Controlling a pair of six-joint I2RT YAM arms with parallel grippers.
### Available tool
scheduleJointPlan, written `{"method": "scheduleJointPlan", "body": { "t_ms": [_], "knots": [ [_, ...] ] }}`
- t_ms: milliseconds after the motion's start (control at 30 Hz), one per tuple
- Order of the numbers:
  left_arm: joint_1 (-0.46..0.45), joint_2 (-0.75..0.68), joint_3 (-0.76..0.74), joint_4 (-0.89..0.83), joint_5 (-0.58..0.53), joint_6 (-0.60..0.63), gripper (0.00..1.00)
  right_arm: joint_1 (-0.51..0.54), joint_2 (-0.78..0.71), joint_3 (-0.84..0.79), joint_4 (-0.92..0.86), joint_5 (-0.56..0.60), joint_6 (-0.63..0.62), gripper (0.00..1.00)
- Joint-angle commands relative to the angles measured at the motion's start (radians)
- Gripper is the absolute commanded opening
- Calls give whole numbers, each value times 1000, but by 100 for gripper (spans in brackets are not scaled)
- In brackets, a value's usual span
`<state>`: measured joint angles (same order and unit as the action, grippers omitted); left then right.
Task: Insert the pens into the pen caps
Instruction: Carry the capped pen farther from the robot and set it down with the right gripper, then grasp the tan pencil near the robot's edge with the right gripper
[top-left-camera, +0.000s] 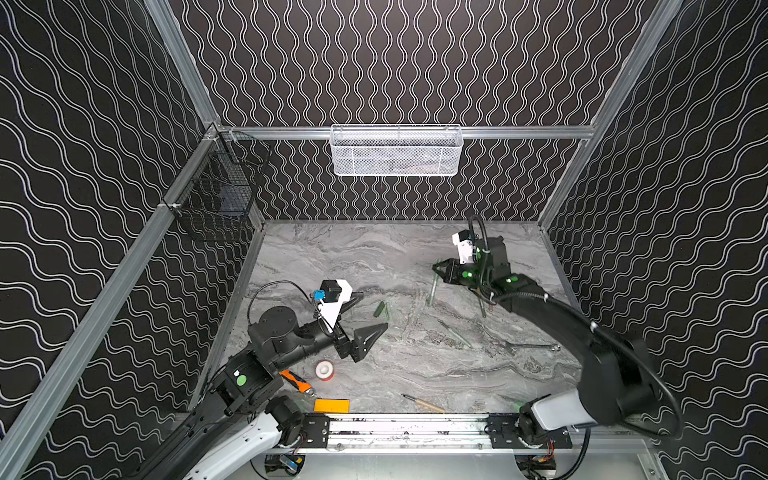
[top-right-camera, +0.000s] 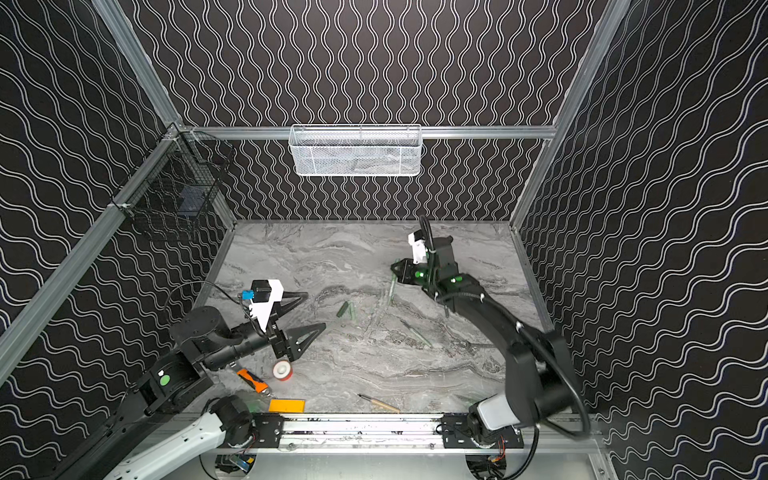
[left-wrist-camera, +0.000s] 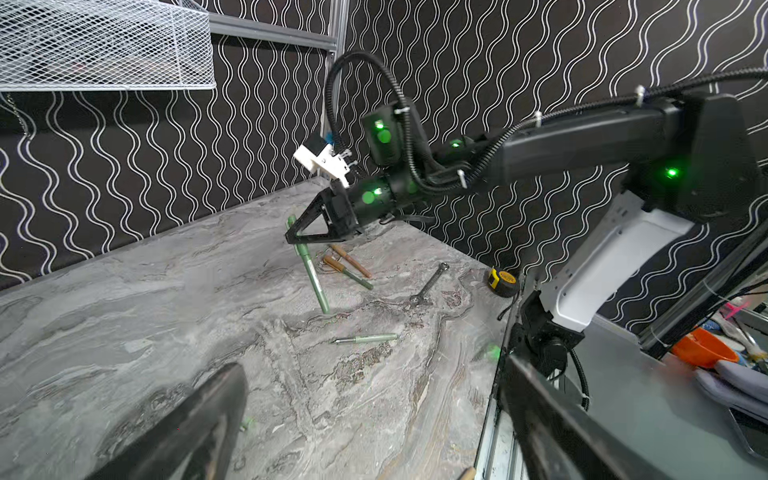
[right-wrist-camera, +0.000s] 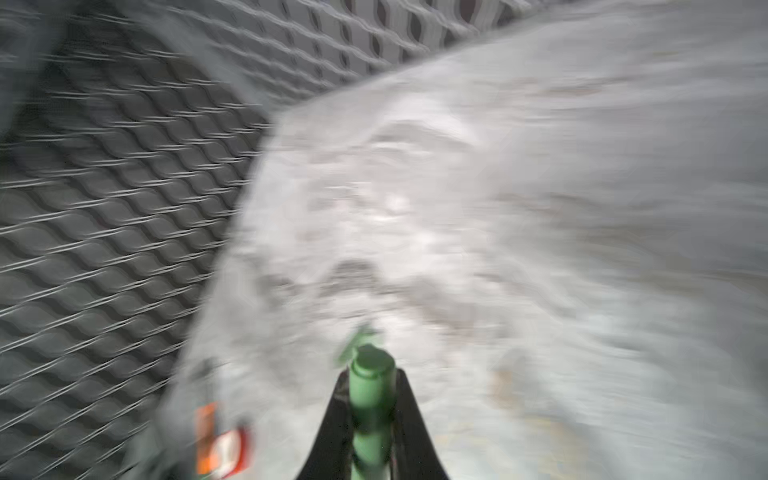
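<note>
My right gripper (top-left-camera: 437, 267) is shut on a green pen (left-wrist-camera: 309, 270) near the back right of the table. The pen slants down from the jaws toward the table, and its blunt green end (right-wrist-camera: 371, 368) sticks out past the fingertips. My left gripper (top-left-camera: 372, 312) is open with nothing in it, just left of two short dark green pen caps (top-left-camera: 381, 309) lying side by side. Another green pen (left-wrist-camera: 365, 338) lies loose mid-table. A tan pen (top-left-camera: 423, 403) lies by the front rail. Tan-capped pens (left-wrist-camera: 348, 266) lie under the right arm.
A silver wrench (top-left-camera: 532, 345) and a yellow tape measure (left-wrist-camera: 503, 282) lie at the right. An orange-and-black tool (top-left-camera: 295, 380), a red-and-white roll (top-left-camera: 324, 370) and a yellow block (top-left-camera: 331, 405) lie front left. A white mesh basket (top-left-camera: 395, 149) and a black wire basket (top-left-camera: 220, 187) hang on the walls.
</note>
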<state>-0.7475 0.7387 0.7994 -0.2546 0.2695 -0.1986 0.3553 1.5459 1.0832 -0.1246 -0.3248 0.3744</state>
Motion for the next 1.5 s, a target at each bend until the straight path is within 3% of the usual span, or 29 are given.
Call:
{"method": "scheduleJointPlan", "body": {
  "t_ms": [0,167,300,567,833,1000,1133,1200,1367,1467],
  "knots": [
    [1,-15,8,-117,-9,42,99,-37,103,89,-294,152,-181,0],
    [0,-29,7,-139,-31,46,98,-109,272,234,-414,239,-259,2],
    [0,-32,4,-133,-29,45,99,-117,385,336,-506,362,-297,9],
    [0,-11,8,-126,-12,42,99,-120,513,448,-587,459,-315,21],
    [0,-29,3,-122,-20,38,99,-115,459,435,-611,529,-301,41],
    [0,-18,5,-127,-22,27,99,-95,292,326,-553,428,-329,48],
    [0,-16,6,-142,-43,21,99,-9,114,132,-457,238,-389,54],
    [0,-14,11,-166,-55,19,99,89,21,26,-414,175,-418,58],
    [0,-20,22,-221,-78,26,99,338,-93,-161,-319,98,-365,67],
    [0,-27,29,-257,-105,40,99,507,-109,-218,-302,133,-328,69]
  ]
}}
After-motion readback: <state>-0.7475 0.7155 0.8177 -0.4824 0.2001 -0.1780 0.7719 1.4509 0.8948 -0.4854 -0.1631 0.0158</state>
